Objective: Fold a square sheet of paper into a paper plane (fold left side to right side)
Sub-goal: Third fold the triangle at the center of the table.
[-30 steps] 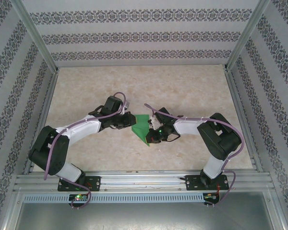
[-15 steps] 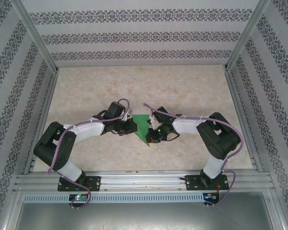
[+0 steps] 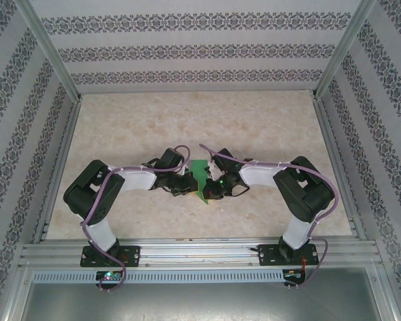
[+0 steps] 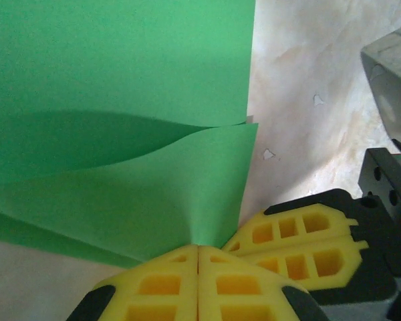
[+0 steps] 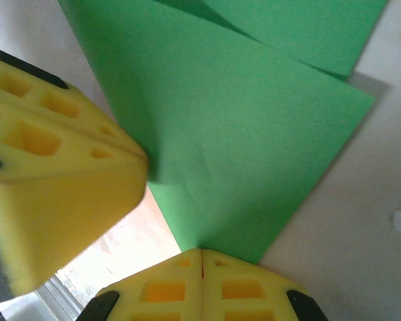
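You had a wallpapered booth closed around a marbled tabletop.
You looked down on a beige, marble-patterned tabletop (image 3: 254,120) that was evenly lit, with only soft shadows. White wallpapered walls (image 3: 200,50) banded with dark ornamental stripes stood at the back and on both sides. Slanted aluminium posts (image 3: 50,50) rose at the back corners. Aluminium rails (image 3: 200,254) crossed the near edge, a slotted white cable duct (image 3: 200,275) lay just below them, and a plain grey surface (image 3: 200,304) filled the bottom of your top view.
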Robot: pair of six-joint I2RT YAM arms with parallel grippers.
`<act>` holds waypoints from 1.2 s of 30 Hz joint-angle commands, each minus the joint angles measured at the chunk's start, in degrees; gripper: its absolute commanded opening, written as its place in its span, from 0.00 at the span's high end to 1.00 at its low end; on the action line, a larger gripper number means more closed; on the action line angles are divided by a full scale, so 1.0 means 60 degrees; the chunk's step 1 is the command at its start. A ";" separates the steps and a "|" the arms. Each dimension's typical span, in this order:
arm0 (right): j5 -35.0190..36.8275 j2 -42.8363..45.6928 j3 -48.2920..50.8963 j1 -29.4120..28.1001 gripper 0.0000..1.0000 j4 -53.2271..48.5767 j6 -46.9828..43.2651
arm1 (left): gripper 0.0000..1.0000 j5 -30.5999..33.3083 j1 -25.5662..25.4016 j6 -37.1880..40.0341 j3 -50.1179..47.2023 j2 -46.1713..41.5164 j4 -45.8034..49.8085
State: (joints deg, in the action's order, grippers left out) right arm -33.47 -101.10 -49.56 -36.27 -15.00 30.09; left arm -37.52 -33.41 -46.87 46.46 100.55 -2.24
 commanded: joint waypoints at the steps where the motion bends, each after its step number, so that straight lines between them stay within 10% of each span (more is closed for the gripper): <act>1: 0.1587 -0.0669 0.0306 -0.0071 1.00 -0.1126 -0.0088 | 0.94 -0.0162 -0.0165 -0.0142 0.0288 0.0201 -0.0314; 36: 0.2084 -0.0918 -0.0104 -0.0075 1.00 -0.2153 -0.0406 | 0.96 0.1295 -0.0281 -0.0490 0.0173 0.0504 0.0972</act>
State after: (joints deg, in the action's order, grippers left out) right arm -32.34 -102.54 -52.75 -36.64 -19.77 28.58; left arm -34.24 -34.87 -48.56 48.77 102.65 0.14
